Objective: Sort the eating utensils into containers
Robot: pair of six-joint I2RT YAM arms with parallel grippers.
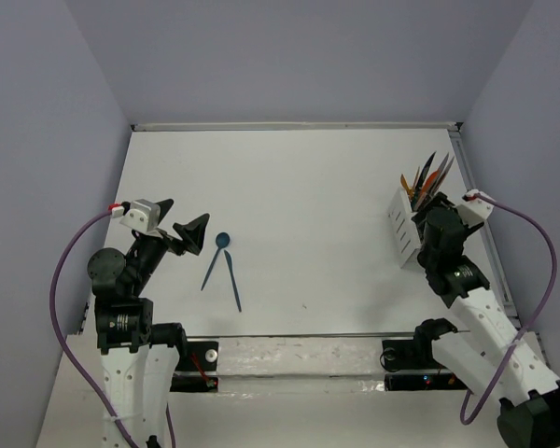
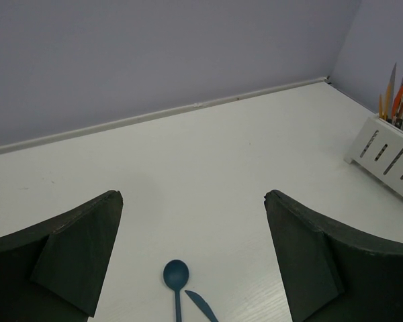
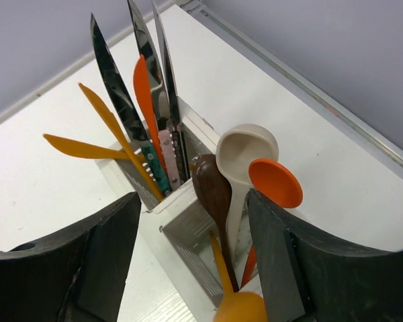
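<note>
A teal spoon (image 1: 216, 259) and a teal knife (image 1: 231, 281) lie in a V on the white table left of centre. In the left wrist view the spoon's bowl (image 2: 176, 274) and the knife tip (image 2: 201, 305) lie just below my left gripper (image 2: 191, 201), which is open and empty. In the top view the left gripper (image 1: 192, 233) hovers left of the spoon. The white caddy (image 1: 405, 231) stands at the right, holding several knives and spoons. My right gripper (image 3: 193, 201) is open above the caddy (image 3: 181, 209), its fingers either side of a compartment with beige (image 3: 245, 153), brown (image 3: 213, 188), orange (image 3: 275, 182) and yellow (image 3: 238, 305) spoons.
Grey walls enclose the table on the left, back and right. A raised rail (image 1: 467, 163) runs along the right edge just behind the caddy. The caddy also shows at the far right of the left wrist view (image 2: 389, 157).
</note>
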